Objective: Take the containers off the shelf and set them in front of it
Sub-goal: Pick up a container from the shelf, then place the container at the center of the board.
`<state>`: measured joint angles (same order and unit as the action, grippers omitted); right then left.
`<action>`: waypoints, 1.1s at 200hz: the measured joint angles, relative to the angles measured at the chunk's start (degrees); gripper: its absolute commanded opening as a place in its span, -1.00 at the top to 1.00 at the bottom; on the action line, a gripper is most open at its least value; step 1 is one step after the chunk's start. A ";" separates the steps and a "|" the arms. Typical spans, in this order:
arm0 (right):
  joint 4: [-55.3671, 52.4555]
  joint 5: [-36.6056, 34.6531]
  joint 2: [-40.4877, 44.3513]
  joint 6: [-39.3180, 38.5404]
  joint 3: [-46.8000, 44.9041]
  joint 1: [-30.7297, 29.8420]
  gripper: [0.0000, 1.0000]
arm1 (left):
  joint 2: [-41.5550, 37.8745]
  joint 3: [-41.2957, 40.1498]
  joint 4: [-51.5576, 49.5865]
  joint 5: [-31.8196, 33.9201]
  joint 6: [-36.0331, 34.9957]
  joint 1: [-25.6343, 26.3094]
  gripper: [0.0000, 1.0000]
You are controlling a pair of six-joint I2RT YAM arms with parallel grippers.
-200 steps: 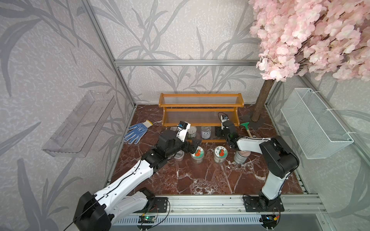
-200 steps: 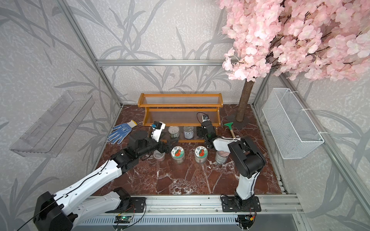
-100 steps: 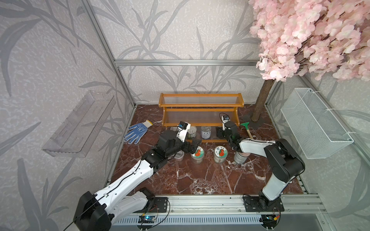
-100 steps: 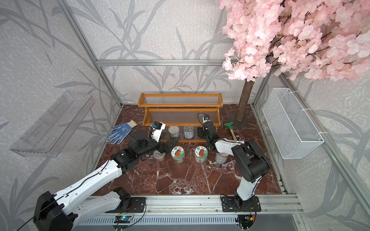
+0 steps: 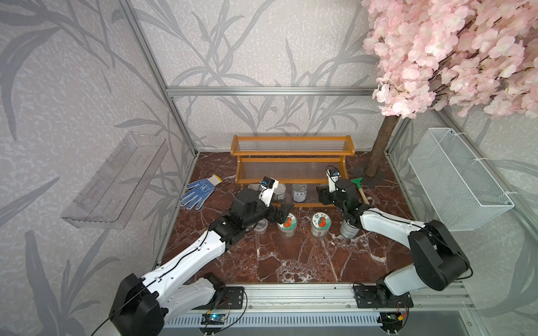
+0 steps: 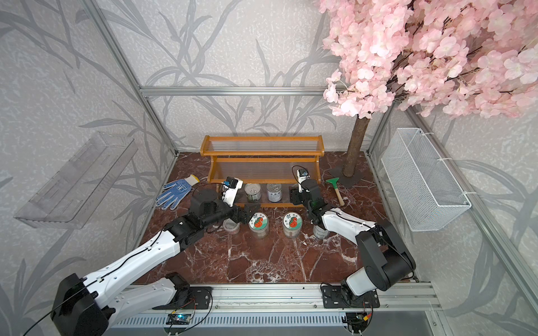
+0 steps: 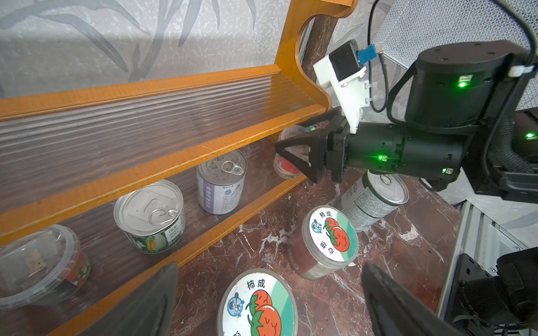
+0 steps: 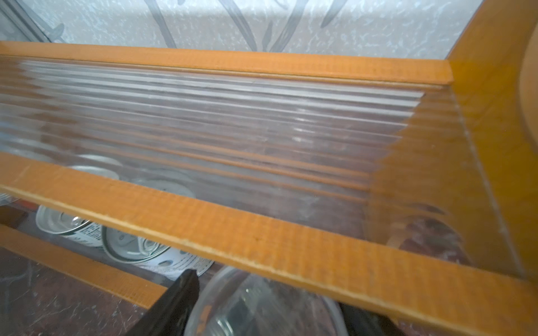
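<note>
Orange-brown wooden shelf (image 5: 291,152), three stepped tiers with clear ribbed panels, is set at the back of the red marble counter (image 5: 291,261), against the wall.

Bottom tier, listed from the left: left cup (image 7: 37,261), clear plastic; short tin (image 7: 148,215), pull-tab, upright; purple tin (image 7: 221,180), pull-tab, upright; end cup (image 7: 286,170), clear plastic, at the right end.

Counter row in front of the shelf, listed from the left: front cup (image 6: 231,225), clear, partly hidden by the left arm (image 5: 198,253); left jar (image 5: 286,225) and right jar (image 5: 320,223), both tomato-lidded and upright; tall tin (image 5: 349,231), labelled, partly covered by the right arm (image 5: 387,224).

Right jaws: set under the middle tier and pressed onto the end cup, one finger on each side. In the right wrist view the end cup (image 8: 262,305) is seen between them. Whether it is lifted off the tier cannot be told.

Left jaws: spread wide, nothing held, hung just above the left jar, whose lid is seen between the fingers (image 7: 151,296) in the left wrist view.

Other items: blue glove (image 5: 199,192) on the counter left of the shelf; green scraper (image 5: 361,190) on the counter right of it; tree trunk (image 5: 381,148) in the back right corner; wire basket (image 5: 457,186) on the right wall; clear tray (image 5: 116,180) on the left wall.
</note>
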<state>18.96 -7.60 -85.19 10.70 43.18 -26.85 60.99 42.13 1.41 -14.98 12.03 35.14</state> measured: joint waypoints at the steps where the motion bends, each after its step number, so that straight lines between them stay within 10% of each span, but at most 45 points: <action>1: -0.07 0.07 0.09 -0.02 -0.02 0.00 -0.32 | 0.00 0.00 0.02 0.00 0.00 0.00 -1.00; 112: -22.84 9.05 25.09 -1.99 -1.22 -6.47 -0.31 | 3.04 0.02 0.70 -0.68 -0.66 -0.07 -1.00; 220: -51.15 -5.46 44.41 9.88 -3.72 -28.35 -0.27 | 3.93 2.51 -0.28 -1.75 -1.92 -0.39 -1.00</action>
<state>-32.18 -13.06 -40.77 20.58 39.46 -55.20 64.93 44.64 1.13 -16.73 10.11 34.74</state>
